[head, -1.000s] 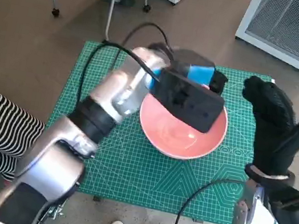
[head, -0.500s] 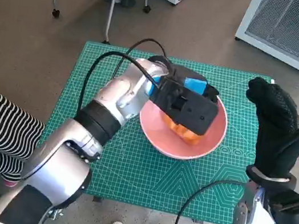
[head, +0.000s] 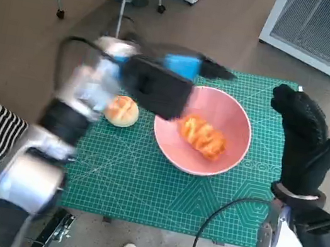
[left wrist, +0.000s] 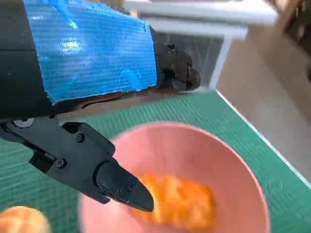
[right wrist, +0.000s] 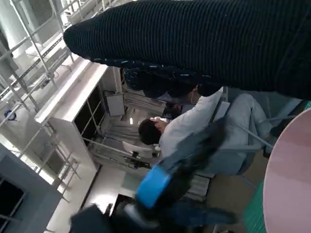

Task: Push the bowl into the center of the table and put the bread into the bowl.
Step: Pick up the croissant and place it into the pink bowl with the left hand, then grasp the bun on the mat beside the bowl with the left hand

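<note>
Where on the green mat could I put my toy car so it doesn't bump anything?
The widest bare patch of the green mat is its near strip, in front of the pink bowl and the round bun. The far edge is crowded: the left robot hand hangs there, and the right robot hand stands beside the bowl.

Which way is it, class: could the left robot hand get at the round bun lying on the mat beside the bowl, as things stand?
Probably yes. The round bun lies bare on the mat, beside the bowl. The left robot hand hangs near, holding nothing.
</note>
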Tool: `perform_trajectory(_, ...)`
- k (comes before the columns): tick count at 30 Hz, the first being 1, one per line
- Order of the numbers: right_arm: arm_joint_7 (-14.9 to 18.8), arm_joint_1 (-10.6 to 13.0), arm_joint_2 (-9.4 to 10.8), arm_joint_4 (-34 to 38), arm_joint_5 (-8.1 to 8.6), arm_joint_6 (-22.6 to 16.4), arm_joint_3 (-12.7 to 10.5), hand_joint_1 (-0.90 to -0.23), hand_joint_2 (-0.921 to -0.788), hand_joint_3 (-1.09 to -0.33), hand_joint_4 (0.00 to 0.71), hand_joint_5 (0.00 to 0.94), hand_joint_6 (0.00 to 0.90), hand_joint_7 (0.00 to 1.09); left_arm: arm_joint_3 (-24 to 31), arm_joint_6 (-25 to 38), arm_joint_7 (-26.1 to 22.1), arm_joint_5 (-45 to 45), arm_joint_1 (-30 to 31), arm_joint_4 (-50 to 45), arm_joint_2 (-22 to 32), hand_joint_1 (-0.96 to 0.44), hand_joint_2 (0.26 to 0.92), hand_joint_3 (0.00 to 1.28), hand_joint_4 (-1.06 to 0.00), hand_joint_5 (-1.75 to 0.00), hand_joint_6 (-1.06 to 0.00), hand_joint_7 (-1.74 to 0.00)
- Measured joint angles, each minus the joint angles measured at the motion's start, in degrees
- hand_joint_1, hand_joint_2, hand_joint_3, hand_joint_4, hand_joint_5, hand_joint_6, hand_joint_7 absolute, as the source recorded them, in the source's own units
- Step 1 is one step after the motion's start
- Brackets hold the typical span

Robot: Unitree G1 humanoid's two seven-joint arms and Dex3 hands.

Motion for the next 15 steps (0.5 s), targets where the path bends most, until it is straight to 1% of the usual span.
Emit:
perform_trajectory(7, 0.02, 0.02, 0.04, 0.00, 0.19, 0.09, 0.10, -0.701, -0.921, -0.708, 0.161, 0.005, 0.045, 0.37, 4.69, 0.65, -0.48, -1.83, 4.39, -8.11, 7.58, -0.37, 0.761, 0.00, -0.03, -0.01, -0.17, -0.02)
perform_trajectory(15, 0.48, -0.22, 0.06, 0.48, 0.70, 0.38, 0.45, -0.700, -0.921, -0.707, 0.162, 0.004, 0.052, 0.37, 7.59, 3.17, -0.86, -3.19, 8.12, -13.45, 12.25, -0.34, 0.751, 0.00, -0.03, 0.00, -0.18, -0.02)
